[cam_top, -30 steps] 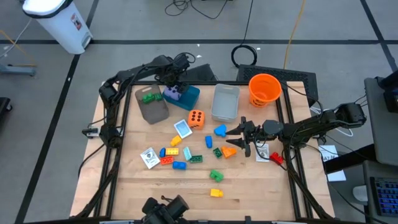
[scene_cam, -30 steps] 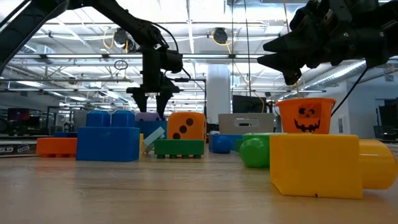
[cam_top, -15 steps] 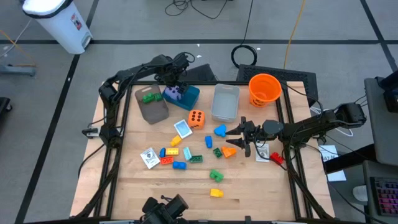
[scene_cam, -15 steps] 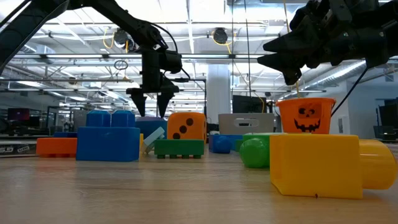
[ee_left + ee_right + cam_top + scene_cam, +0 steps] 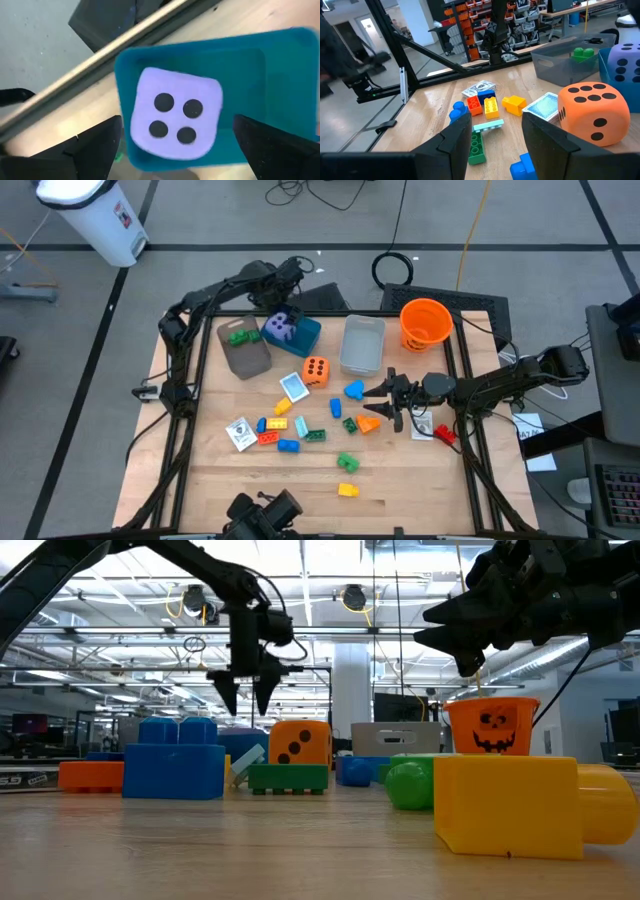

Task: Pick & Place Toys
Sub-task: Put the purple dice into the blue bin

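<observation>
while no writing reads, left fingers (image 5: 175, 145) spread above purple die (image 5: 176, 116), holding nothing

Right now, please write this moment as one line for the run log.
left gripper: open, above teal box | purple die: in teal box, released | right gripper: hovering near orange brick, holding nothing visible | other toys on table

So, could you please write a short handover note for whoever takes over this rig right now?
Left hand: open, empty, above the teal plastic box.
Right hand: holds nothing visible, over the orange brick mid-table.
Done: purple spotted die lies in the teal box; a green brick sits in the grey bin.
Left: orange spotted die, scattered bricks and flat cards, e.g. the yellow brick, remain on the wooden table.
</observation>
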